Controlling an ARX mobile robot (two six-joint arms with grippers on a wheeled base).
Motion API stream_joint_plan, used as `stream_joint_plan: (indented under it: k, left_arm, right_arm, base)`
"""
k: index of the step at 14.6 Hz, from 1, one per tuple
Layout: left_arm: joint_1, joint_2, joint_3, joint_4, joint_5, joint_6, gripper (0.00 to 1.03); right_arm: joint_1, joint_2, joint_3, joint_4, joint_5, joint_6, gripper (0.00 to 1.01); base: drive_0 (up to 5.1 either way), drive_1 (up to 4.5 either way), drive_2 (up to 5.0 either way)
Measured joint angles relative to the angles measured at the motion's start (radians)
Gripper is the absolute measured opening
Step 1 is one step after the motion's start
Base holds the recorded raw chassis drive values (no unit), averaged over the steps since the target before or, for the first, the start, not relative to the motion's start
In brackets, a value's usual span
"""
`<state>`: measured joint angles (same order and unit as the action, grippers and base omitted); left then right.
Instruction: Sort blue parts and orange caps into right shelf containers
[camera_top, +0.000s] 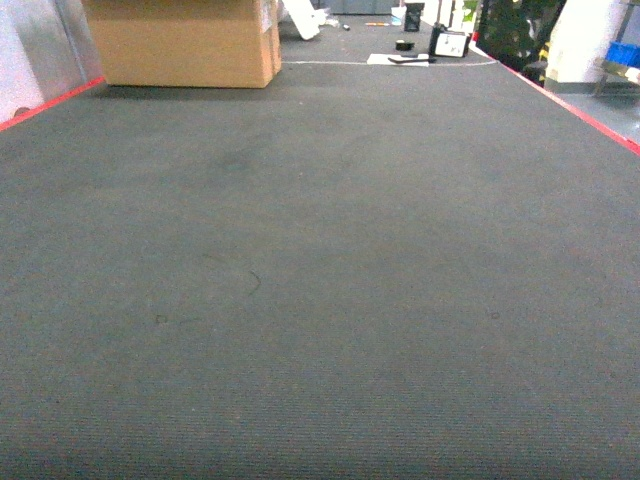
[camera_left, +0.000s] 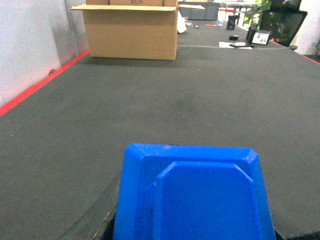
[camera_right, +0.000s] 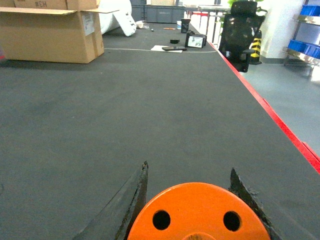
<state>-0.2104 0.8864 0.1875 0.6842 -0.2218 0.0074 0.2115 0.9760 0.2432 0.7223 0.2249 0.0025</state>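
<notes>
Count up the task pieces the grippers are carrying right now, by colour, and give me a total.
Blue parts: 1, the blue part filling the bottom of the left wrist view.
Orange caps: 1, the orange cap between the right gripper's fingers.
Total: 2. The head view shows neither piece.

You see a dark grey carpet (camera_top: 320, 300) edged in red tape (camera_right: 280, 127), a tan cardboard box (camera_left: 131, 32) upper left, a bright blue part (camera_left: 195, 195), and an orange cap (camera_right: 200, 212) with two dark holes.
</notes>
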Motion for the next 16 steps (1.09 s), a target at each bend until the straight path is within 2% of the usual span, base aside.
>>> stream_joint_plan:
  k: [3, 6, 7, 8, 10, 11, 12, 13, 16]
  left_arm:
    - [0.063, -0.122, -0.070, -0.053, 0.074, -0.001, 0.44]
    - [0.112, -0.243, -0.117, -0.127, 0.120, -0.002, 0.44]
    - [0.151, -0.278, -0.129, -0.153, 0.179, -0.002, 0.44]
    - [0.207, -0.319, -0.138, -0.182, 0.215, -0.002, 0.44]
    - [0.217, -0.355, -0.144, -0.206, 0.207, -0.004, 0.44]
    - [0.213, -0.357, -0.163, -0.167, 0.220, -0.004, 0.44]
    - [0.206, -0.378, -0.172, -0.193, 0.225, -0.004, 0.44]
    - [0.208, -0.402, -0.173, -0.213, 0.222, -0.004, 0.44]
    - [0.208, -0.516, -0.173, -0.316, 0.222, -0.004, 0.44]
  right_arm:
    - [-0.062, -0.123, -0.090, -0.039, -0.073, 0.000, 0.43]
    - [-0.110, -0.247, -0.147, -0.103, -0.120, 0.000, 0.43]
    - [-0.122, -0.282, -0.162, -0.124, -0.130, 0.000, 0.43]
    - [-0.183, -0.327, -0.177, -0.156, -0.209, 0.000, 0.43]
    - [-0.219, -0.364, -0.187, -0.180, -0.212, 0.001, 0.43]
    - [-0.218, -0.385, -0.192, -0.198, -0.214, 0.000, 0.43]
    - [-0.214, -0.418, -0.199, -0.219, -0.225, 0.000, 0.43]
    - [-0.212, -0.423, -0.230, -0.163, -0.225, 0.000, 0.43]
    - [-0.212, -0.535, -0.230, -0.282, -0.225, 0.000, 0.43]
  base:
    - [0.0, 0.00, 0.0]
    - [0.0, 0.00, 0.0]
    - [0.0, 0.00, 0.0]
    - [0.0, 0.00, 0.0]
    - [0.0, 0.00, 0.0]
    - [0.0, 0.00, 0.0]
    - [0.0, 0.00, 0.0]
    - [0.0, 0.00, 0.0]
    - [0.0, 0.00, 0.0]
